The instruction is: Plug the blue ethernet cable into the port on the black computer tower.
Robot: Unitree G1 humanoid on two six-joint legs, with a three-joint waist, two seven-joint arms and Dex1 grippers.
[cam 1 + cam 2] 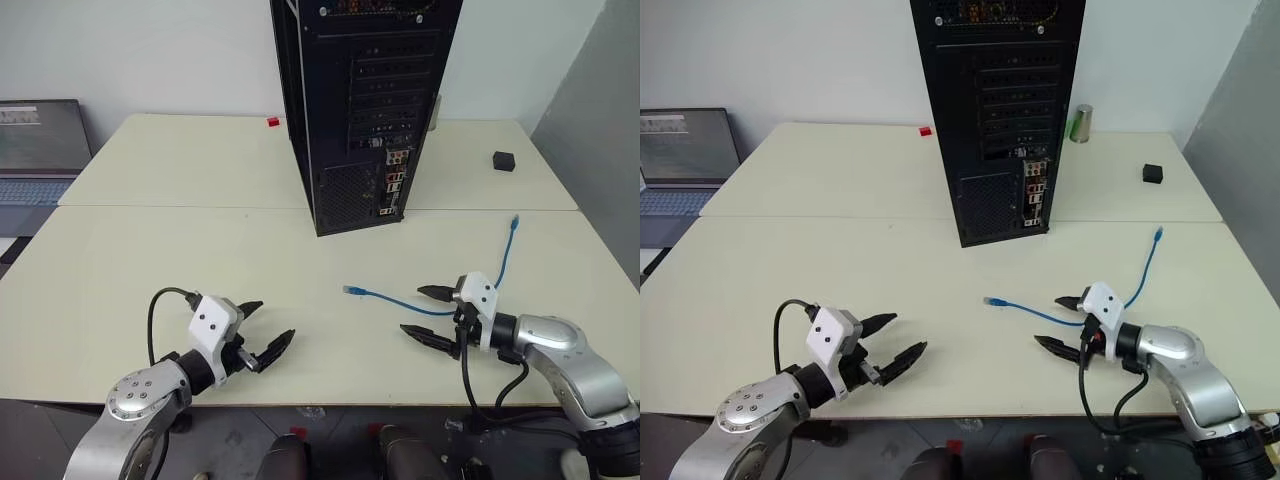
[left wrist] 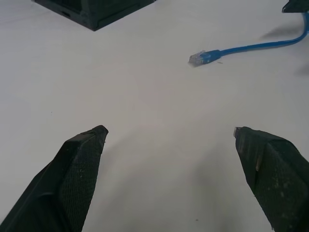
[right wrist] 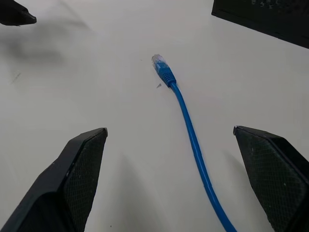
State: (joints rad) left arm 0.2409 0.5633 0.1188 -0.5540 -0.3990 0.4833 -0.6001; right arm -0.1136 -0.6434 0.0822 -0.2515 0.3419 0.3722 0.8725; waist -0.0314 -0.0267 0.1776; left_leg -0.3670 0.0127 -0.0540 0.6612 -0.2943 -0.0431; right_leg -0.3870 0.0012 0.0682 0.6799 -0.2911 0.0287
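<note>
**Cable loose on the table, both grippers spread**

The blue cable (image 1: 455,300) lies flat on the table (image 1: 200,250), unplugged, in front of the black computer tower (image 1: 350,110). The right gripper (image 1: 427,313) hovers over its middle, fingers wide apart, holding nothing. The left gripper (image 1: 265,328) is likewise spread, well to the side.

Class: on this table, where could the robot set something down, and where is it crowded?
Free: the wide patch left of the black computer tower, between laptop and left gripper; also between both grippers. Crowded: the right side, where the blue ethernet cable runs past the open right gripper.
</note>
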